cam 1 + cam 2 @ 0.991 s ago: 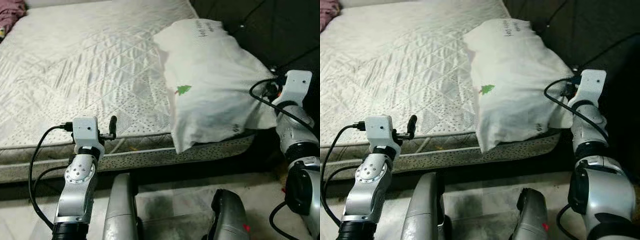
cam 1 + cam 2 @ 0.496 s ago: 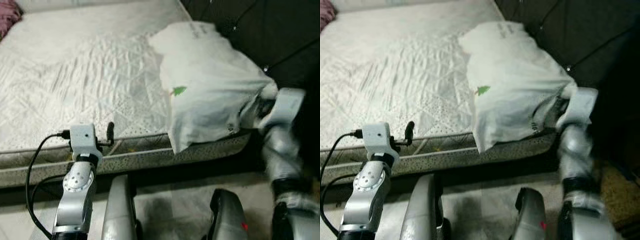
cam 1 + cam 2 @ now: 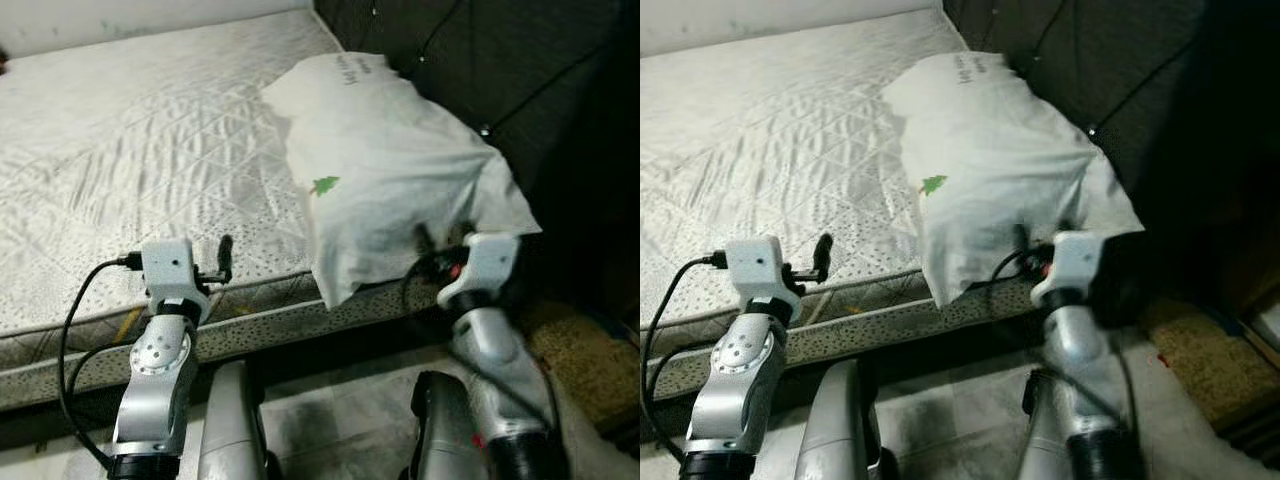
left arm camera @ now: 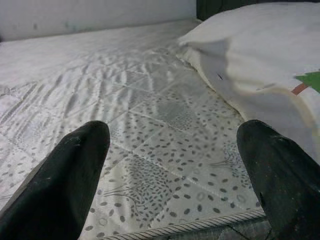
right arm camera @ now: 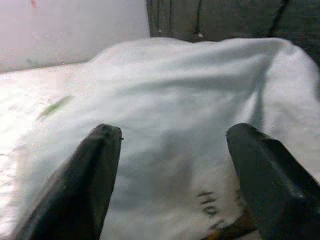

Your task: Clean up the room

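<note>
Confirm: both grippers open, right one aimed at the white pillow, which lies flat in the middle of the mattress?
Not the middle. The left eye view shows the pillow at the mattress's corner, overhanging the edge. Both the left gripper and right gripper are open; the right one does face it.

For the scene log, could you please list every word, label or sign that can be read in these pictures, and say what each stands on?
None can be read with confidence.
Dark handwriting-style print near the far end of the pillow: too small and tilted to read.
Dark print near the pillow's lower edge, in the right wrist view: blurred, not readable.
Small green tree sign on the pillow's side, without words.
</note>
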{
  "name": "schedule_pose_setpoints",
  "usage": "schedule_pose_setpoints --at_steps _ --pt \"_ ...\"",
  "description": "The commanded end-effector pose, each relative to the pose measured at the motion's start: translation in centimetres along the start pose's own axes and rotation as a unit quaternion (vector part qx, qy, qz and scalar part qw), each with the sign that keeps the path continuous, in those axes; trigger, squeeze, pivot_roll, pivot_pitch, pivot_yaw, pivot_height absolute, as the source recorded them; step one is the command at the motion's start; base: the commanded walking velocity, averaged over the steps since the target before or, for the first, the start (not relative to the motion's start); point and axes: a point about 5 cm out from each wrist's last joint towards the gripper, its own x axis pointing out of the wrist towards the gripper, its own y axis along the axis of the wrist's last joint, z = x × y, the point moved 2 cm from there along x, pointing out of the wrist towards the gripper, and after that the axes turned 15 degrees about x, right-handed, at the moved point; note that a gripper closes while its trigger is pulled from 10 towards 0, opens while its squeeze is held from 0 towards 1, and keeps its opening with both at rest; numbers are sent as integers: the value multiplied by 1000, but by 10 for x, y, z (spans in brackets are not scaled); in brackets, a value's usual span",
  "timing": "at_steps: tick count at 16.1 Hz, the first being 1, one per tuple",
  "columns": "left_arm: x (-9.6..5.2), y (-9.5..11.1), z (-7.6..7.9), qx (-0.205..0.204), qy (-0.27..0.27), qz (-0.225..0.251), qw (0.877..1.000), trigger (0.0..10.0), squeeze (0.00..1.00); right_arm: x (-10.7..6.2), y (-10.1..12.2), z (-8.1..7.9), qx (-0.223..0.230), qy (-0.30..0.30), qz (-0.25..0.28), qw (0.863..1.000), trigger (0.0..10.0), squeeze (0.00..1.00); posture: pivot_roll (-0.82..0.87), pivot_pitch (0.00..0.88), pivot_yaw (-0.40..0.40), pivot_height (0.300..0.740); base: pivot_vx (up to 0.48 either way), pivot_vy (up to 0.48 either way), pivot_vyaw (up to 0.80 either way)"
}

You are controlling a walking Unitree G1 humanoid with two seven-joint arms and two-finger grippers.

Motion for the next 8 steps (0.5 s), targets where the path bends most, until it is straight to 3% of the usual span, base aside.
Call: schedule_pose_setpoints --at_steps 1,3,8 --pt "-2 -3 -3 3 2 -7 1000 10000 0 -2 9 -16 11 29 7 999 10000 1000 -103 0 110 531 0 0 0" --pt "-2 -8 -2 -5 -2 -15 1000 10000 0 -4 9 -31 19 55 4 998 10000 0 -110 0 111 554 0 0 0" --pt "3 -5 0 -5 -9 -13 1000 10000 0 5 16 -42 26 70 3 997 10000 0 -102 0 110 614 0 0 0"
